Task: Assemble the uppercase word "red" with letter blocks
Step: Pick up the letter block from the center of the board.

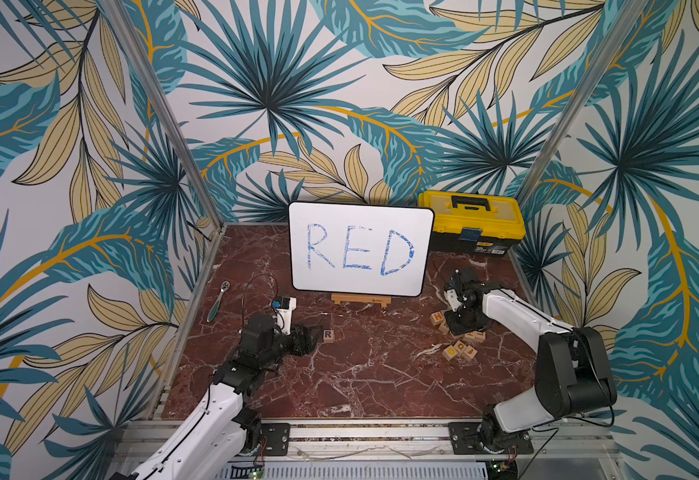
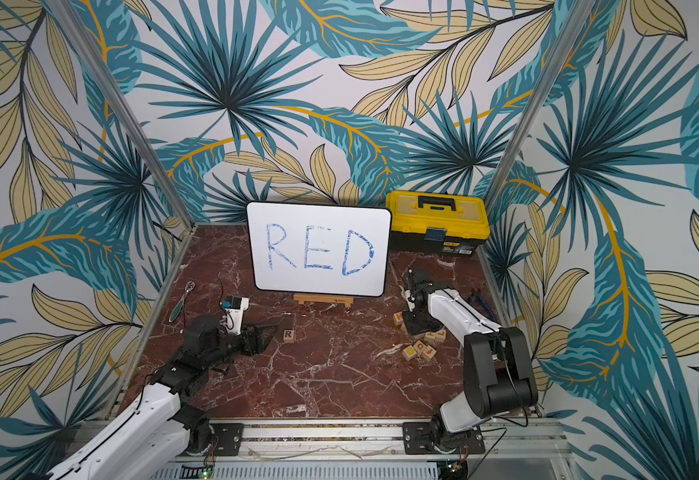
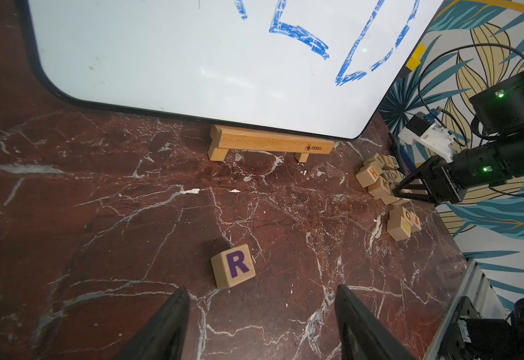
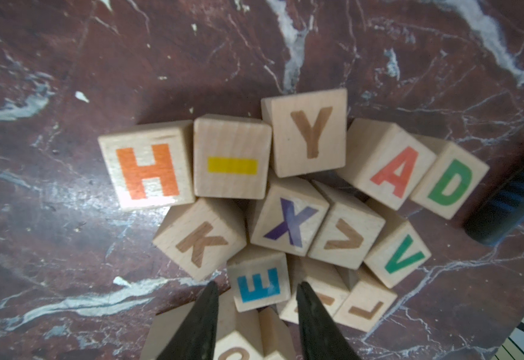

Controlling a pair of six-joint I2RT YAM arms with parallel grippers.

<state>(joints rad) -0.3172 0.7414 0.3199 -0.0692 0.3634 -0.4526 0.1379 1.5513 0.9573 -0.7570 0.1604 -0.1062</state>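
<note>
The R block (image 1: 328, 335) (image 3: 234, 265), a pale wooden cube with a dark purple R, lies alone left of the table's middle. My left gripper (image 1: 318, 332) (image 3: 262, 288) hangs above the table just left of it, open, with nothing between its fingers. The other letter blocks (image 1: 460, 338) form a pile at the right. My right gripper (image 4: 256, 283) points down into that pile, open, and its fingers straddle the blue E block (image 4: 259, 288) with a thin gap on each side. The green D block (image 4: 450, 184) sits at the pile's edge beside a red A.
A whiteboard (image 1: 360, 249) with blue handwritten RED stands on a small wooden easel (image 1: 360, 300) at the back. A yellow toolbox (image 1: 470, 222) is at the back right and a ratchet wrench (image 1: 218, 301) at the left. Cubes H (image 4: 148, 173), K, X, V and Y crowd round the E.
</note>
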